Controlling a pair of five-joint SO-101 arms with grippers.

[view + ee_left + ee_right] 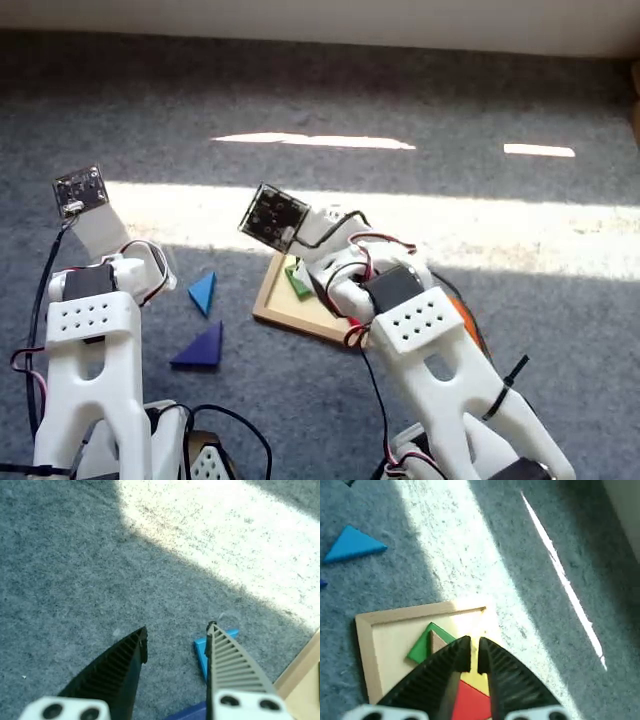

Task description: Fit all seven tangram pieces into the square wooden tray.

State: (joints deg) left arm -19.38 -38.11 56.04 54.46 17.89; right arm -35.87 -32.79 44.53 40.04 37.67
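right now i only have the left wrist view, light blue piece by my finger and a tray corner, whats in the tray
observer: a green piece, a yellow piece and a red piece lie in the tray.
operator: where is the right gripper
observer: the right gripper hangs over the tray's pieces, jaws nearly shut.
operator: dark blue sliver near my gripper base, what is it
observer: a dark blue triangle on the carpet, beside the light blue triangle, apart from the tray.
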